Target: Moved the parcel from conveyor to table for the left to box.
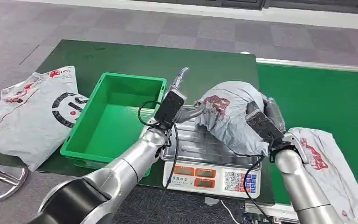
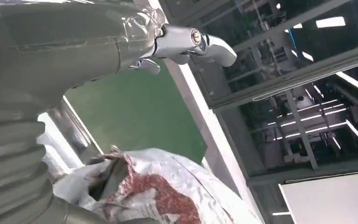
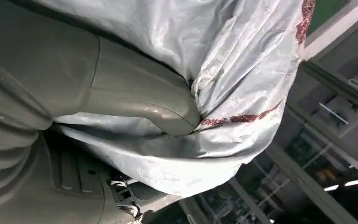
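Head view shows the right hand (image 1: 265,122) gripping the grey parcel (image 1: 228,116) above the scale tray (image 1: 196,144), while the left hand (image 1: 179,100), fingers apart and holding nothing, reaches toward the parcel, which lies at its 3 o'clock.

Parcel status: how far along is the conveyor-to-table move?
Done: the grey parcel is off the green conveyor and held over the scale's steel tray. In hand: the right hand grips it; in the right wrist view its thumb presses into the bag. The left hand is at the parcel's edge; it is not gripping. Left: release, then boxing in the green bin, which holds nothing yet.
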Tool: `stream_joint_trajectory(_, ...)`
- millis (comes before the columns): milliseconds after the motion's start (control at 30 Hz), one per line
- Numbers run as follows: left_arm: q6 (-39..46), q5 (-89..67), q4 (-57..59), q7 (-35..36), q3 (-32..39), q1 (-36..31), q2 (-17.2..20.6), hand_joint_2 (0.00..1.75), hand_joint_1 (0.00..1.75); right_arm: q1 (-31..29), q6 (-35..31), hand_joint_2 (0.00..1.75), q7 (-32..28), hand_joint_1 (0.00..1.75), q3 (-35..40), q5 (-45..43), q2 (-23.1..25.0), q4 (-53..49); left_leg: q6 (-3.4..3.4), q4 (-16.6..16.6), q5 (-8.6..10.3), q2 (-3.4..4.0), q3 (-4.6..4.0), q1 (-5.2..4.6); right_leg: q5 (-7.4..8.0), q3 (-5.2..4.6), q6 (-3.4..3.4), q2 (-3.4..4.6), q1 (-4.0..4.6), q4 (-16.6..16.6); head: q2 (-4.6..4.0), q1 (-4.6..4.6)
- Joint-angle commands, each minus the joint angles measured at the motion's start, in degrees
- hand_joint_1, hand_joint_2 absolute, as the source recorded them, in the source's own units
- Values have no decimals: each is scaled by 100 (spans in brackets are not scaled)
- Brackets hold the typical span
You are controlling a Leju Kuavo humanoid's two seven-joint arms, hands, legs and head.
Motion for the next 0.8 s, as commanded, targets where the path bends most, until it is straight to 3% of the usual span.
stream_joint_trajectory(33,-38,1,319,26,184,-273,-17,175,0,-426,3,175,4,175,349,-38,133,548,-2,1,-5,18,8,1,0,4,-6,10,3,-1,0,0)
stream_joint_trajectory(267,-38,1,319,26,184,-273,-17,175,0,-426,3,175,4,175,349,-38,133,548,-4,-1,-8,28,17,4,0,13,-10,14,7,-5,0,0)
stream_joint_trajectory(433,-53,-27,336,125,111,-324,-79,175,0,-708,452,175,199,175,1002,29,442,1049,-4,-1,-12,47,22,5,2,13,-11,32,9,-7,0,0)
stream_joint_trajectory(633,-2,182,260,252,-191,-340,-79,175,0,-626,931,175,353,169,1672,23,713,1599,-5,-5,-9,45,27,11,3,16,-14,31,13,-10,0,0)
stream_joint_trajectory(667,4,210,258,265,-238,-333,-79,175,0,-556,972,175,392,38,1819,86,701,1742,-6,-10,-8,46,35,14,4,24,-15,30,17,-17,0,0)
stream_joint_trajectory(700,12,216,270,265,-242,-321,-79,175,0,-425,967,175,399,0,1892,134,676,1802,-4,-4,-6,33,24,14,2,17,-11,22,16,-11,0,0)
stream_joint_trajectory(733,-14,200,294,360,-264,-347,3,175,0,-173,373,175,503,0,1690,336,749,1749,-5,-12,-6,32,35,17,3,30,-13,18,20,-20,0,0)
stream_joint_trajectory(800,-130,224,266,390,-259,-343,77,175,0,42,328,175,476,0,1505,391,720,1521,-4,-15,-5,24,37,20,1,34,-12,12,22,-23,0,0)
